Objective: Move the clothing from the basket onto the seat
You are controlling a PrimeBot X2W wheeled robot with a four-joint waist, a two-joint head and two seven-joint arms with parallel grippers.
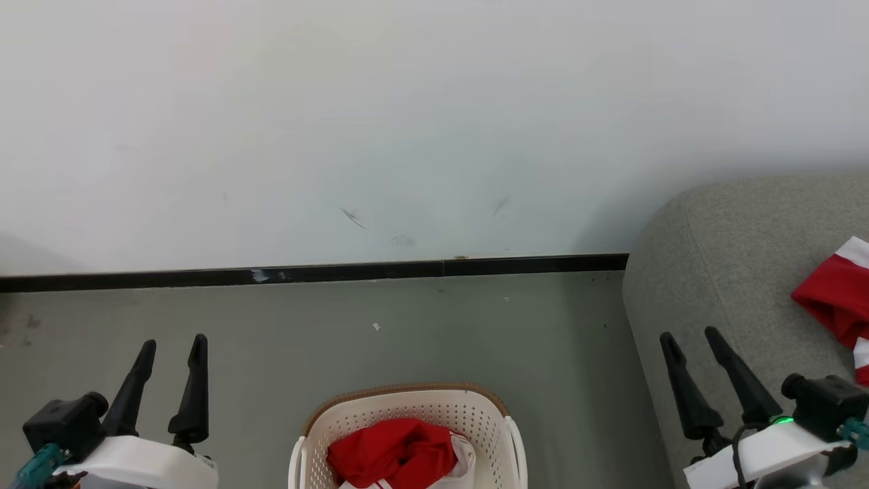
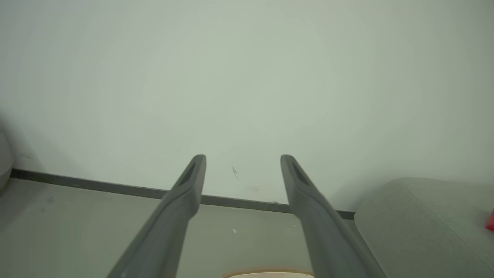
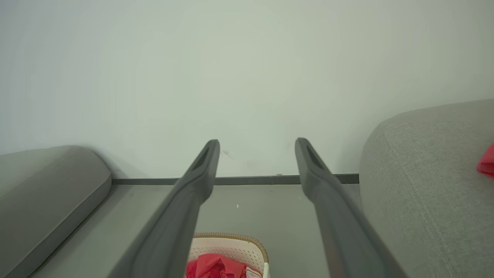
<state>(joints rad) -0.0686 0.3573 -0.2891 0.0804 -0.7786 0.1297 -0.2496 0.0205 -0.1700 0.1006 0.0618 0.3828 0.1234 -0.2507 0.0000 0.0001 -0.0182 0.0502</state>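
**Hand state.** The left hand (image 1: 174,341) and the right hand (image 1: 689,334) are both spread wide and hold nothing. In each wrist view the two fingers (image 2: 185,193) stand apart with bare wall between them. Both hands hang above the floor (image 1: 434,326), pointing toward the wall (image 1: 434,122).

**Location of task items.** The laundry basket (image 1: 407,396) stands on the floor between the two hands, nearer the robot than their fingertips. One red garment (image 1: 394,451) lies bunched inside it, with a white panel showing at its right side. A second red garment (image 1: 836,299) lies on the sofa seat cushion (image 1: 719,265), at the robot's right, just beyond the right hand.

**Governing relation.** The garment in the basket lies below and behind both sets of fingertips and inboard of each hand: to the right of the left hand, and to the left of the right hand. In the head view the left hand appears slightly nearer the basket. The right hand stands by the cushion's edge, on the delivery side. The garment is a crumpled heap with no clear long axis, so approach angle should matter little.

**Next move, as judged.** One garment is placed and one is left to move. Either hand must draw back and descend into the basket mouth, clearing its rim, before closing on the top fold.
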